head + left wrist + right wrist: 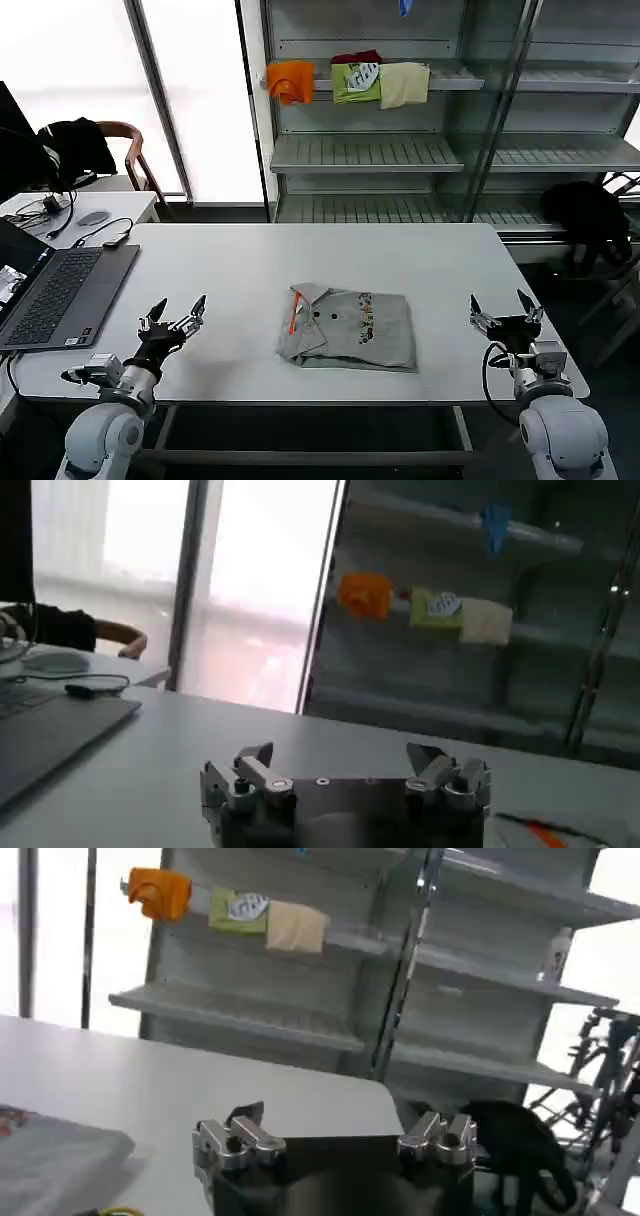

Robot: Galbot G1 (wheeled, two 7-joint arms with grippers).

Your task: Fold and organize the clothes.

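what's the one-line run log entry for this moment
shirt: folded, table centre | left gripper: open, empty, left of shirt | right gripper: open, empty, right of shirt

Your brightest light comes from the window (200,90) at the back left, which is blown out to plain white in the head view and washes the same way in the left wrist view. The white surface (300,260) is evenly lit, with a mild sheen. Shadows stay soft: a faint one lies under the folded shirt (348,328) along its near edge, and another falls beside the left gripper (175,315). In the left wrist view, you get a hazy shelving unit (480,610) and a blurred laptop (50,730). The right wrist view reads clearer, though its far background softens.
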